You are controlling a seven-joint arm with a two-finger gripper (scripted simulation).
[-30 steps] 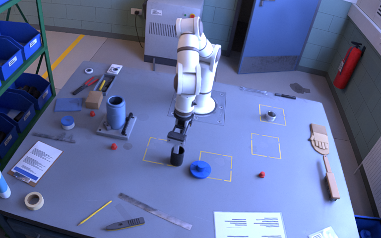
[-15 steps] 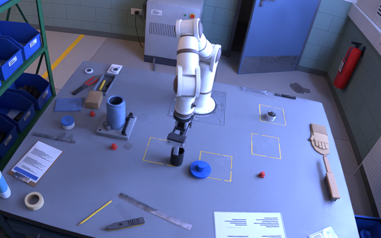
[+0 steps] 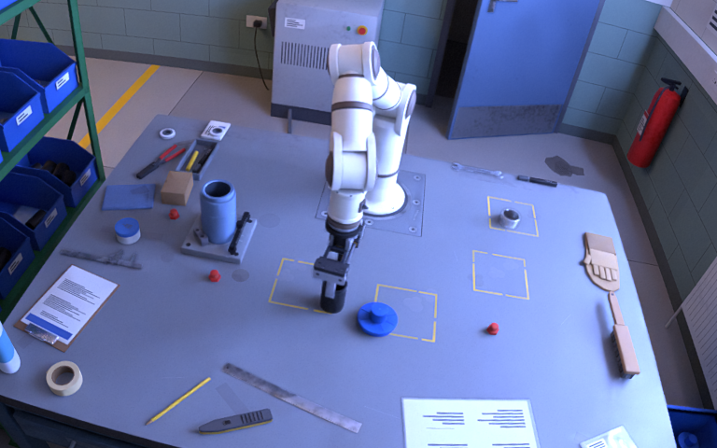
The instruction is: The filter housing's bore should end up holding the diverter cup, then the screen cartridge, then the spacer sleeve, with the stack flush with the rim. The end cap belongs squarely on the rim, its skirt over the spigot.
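A dark cylindrical part point(image 3: 333, 301), which I cannot identify further, stands upright on the right edge of a yellow-taped square, directly under my gripper point(image 3: 333, 289). A blue disc-shaped end cap point(image 3: 377, 318) with a raised hub lies just to the right, on the corner of another taped square. The blue filter housing point(image 3: 218, 211) stands upright on a grey base plate at the left, its bore open at the top. A small metal ring point(image 3: 509, 217) sits in the far right taped square. My gripper is lowered around the top of the dark part and is open.
The robot's base point(image 3: 385, 201) is mounted behind the work area. An empty taped square point(image 3: 500, 274) lies to the right. Red knobs point(image 3: 214, 275), a steel ruler point(image 3: 292, 398), a pencil, a knife, tape roll, clipboard and brush lie around the table.
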